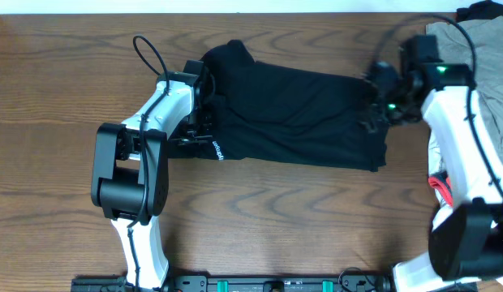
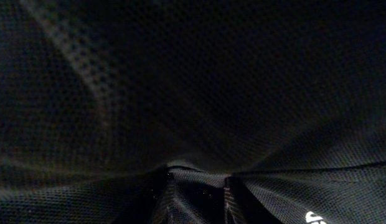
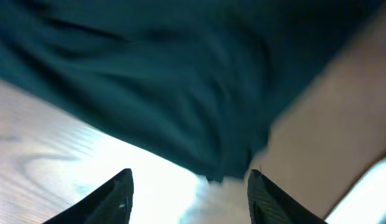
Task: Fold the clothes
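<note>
The long black garment [image 1: 300, 113] lies spread across the back middle of the wooden table, with small white lettering [image 1: 217, 151] at its left end. My left gripper [image 1: 204, 122] is at that left end. In the left wrist view black mesh fabric [image 2: 180, 93] fills the frame and a fold is pinched between the jaws [image 2: 198, 186]; the lettering [image 2: 314, 218] shows at the lower right. My right gripper [image 1: 381, 101] is at the garment's right end. In the right wrist view its jaws [image 3: 190, 177] are wide open and empty, with the garment's edge [image 3: 180, 93] just ahead.
A beige-khaki garment [image 1: 479, 40] lies at the back right corner, under and behind the right arm. A red-and-white item [image 1: 438, 185] shows at the right edge beside the right arm. Bare wooden table [image 1: 276, 219] runs along the front.
</note>
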`<state>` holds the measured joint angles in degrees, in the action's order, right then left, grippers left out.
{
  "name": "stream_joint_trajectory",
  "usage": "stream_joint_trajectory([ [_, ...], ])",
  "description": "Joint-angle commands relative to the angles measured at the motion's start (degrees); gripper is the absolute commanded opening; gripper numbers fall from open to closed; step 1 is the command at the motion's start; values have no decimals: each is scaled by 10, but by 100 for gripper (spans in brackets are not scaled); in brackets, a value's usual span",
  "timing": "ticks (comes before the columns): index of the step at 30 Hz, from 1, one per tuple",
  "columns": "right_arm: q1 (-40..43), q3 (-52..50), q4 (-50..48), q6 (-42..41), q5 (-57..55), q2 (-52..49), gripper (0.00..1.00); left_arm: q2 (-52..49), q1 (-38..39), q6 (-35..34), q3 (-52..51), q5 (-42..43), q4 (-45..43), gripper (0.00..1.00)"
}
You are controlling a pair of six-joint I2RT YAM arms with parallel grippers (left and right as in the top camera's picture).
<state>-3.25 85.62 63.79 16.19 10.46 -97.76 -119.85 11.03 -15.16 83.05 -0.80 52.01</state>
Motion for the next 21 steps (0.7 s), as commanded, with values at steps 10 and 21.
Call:
stream_joint_trajectory([
  [10,-121,-9,-49,229,-5,-96,73,0,-3,-1,-11,-9,-16,29],
  [21,-127,-9,-139,289,-30,-154,68,0,-3,-1,-11,-7,-17,29],
])
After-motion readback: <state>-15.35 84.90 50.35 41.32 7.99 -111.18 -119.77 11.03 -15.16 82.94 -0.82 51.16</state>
